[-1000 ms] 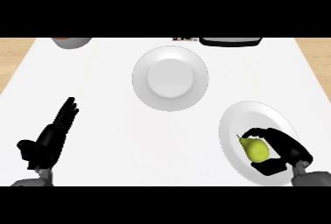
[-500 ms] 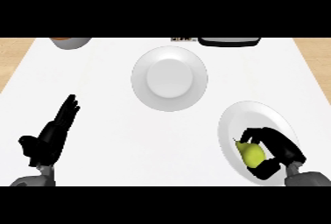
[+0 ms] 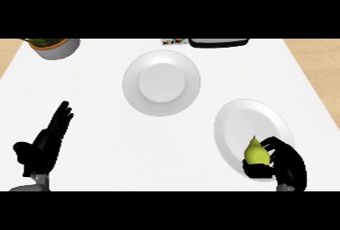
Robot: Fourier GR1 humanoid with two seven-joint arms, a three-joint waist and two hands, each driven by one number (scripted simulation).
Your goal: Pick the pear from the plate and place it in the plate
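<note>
Pear [image 3: 256, 151]: yellow-green, stem end pointing up the view, lying on the lower part of the near plate [image 3: 247, 121], close to its rim. Whether it rests on the plate or is just lifted off cannot be told.

Right hand [image 3: 287, 162]: black, entering from the lower right; fingers and thumb curled round the lower and right sides of the pear, closed on it. Grasp step judged made.

Near plate: white, at the right of the counter [image 3: 100, 130]; source of the pear.

Far plate [image 3: 161, 83]: white, toward the upper middle, apart from the near plate, nothing on it. Judged the destination.

Progress: pick in hand; lift, carry up and to the left, and set-down on the far plate all remain.

Left hand [image 3: 41, 148]: at the lower left, fingers straight and up, holding nothing, resting.

Other: potted plant [image 3: 51, 46] at upper left; dark object [image 3: 218, 42] at the top edge, unidentified.
</note>
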